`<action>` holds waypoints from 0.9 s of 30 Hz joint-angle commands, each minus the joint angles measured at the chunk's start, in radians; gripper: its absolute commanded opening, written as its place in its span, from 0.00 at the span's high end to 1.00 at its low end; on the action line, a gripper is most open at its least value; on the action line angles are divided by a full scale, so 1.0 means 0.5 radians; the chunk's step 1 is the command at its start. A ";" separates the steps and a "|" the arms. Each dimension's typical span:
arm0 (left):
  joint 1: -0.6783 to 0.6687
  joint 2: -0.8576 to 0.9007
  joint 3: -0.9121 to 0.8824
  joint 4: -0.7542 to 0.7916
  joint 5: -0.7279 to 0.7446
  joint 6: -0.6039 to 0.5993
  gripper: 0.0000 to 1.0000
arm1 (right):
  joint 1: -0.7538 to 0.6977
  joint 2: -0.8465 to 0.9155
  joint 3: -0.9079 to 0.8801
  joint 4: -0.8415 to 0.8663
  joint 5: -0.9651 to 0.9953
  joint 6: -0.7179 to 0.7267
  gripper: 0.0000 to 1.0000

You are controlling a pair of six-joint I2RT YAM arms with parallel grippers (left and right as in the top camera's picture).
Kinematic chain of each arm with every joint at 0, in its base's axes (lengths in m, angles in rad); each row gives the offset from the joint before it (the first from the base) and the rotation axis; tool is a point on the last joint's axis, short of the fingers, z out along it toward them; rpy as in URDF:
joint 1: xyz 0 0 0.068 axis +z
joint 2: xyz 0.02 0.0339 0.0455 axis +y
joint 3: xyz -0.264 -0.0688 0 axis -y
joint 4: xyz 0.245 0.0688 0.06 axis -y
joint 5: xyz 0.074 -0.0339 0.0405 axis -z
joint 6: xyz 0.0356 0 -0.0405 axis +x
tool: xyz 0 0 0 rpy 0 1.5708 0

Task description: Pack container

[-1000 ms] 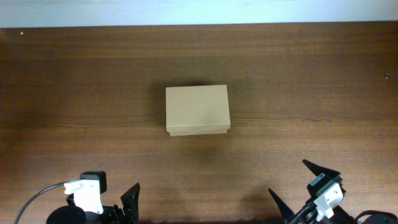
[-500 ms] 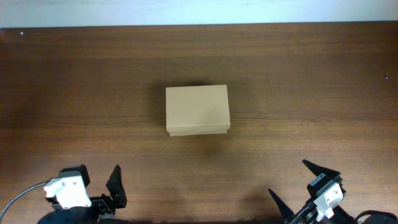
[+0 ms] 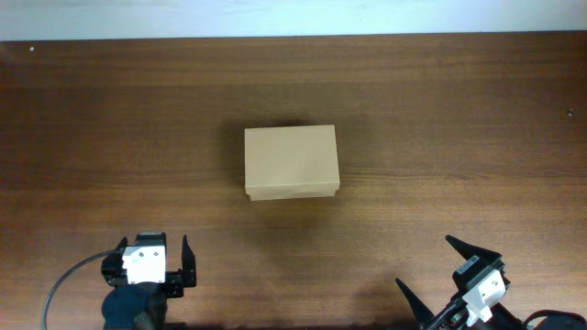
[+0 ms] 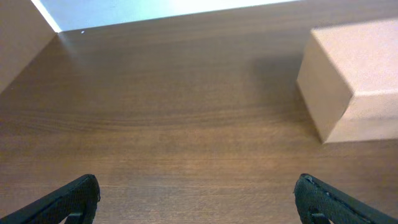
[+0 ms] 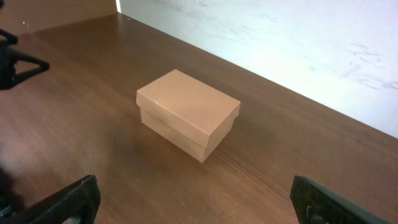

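The container [image 3: 292, 163] is a small tan cardboard box with its lid down, standing at the middle of the wooden table [image 3: 440, 128]. My left gripper [image 3: 154, 244] is near the front edge, left of the box and well short of it, open with nothing between its fingers. In the left wrist view the container [image 4: 354, 81] sits at the upper right, beyond the open left gripper [image 4: 196, 191]. My right gripper [image 3: 425, 262] is open at the front right, and its own view shows the container [image 5: 186, 106] ahead of the empty right gripper [image 5: 194, 194].
A white wall [image 3: 275, 16] runs along the table's far edge. The left arm's grey cable [image 3: 69, 286] loops at the front left. The left arm [image 5: 13, 62] shows at the upper left of the right wrist view.
The left arm swung left, then came back right and slightly forward, now pointing toward the far side. The right arm and the box have not moved.
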 commanded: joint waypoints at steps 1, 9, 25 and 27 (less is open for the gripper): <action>0.021 -0.043 -0.124 0.009 -0.016 0.182 0.00 | -0.014 -0.014 -0.018 0.002 -0.024 0.017 0.01; 0.060 -0.043 -0.339 0.011 -0.105 0.089 0.00 | -0.014 -0.014 -0.018 0.002 -0.024 0.017 0.01; 0.092 -0.042 -0.443 0.018 -0.275 -0.162 0.00 | -0.014 -0.014 -0.018 0.002 -0.024 0.017 0.01; 0.092 -0.042 -0.443 0.018 -0.275 -0.162 0.00 | -0.014 -0.014 -0.018 0.002 -0.024 0.017 0.01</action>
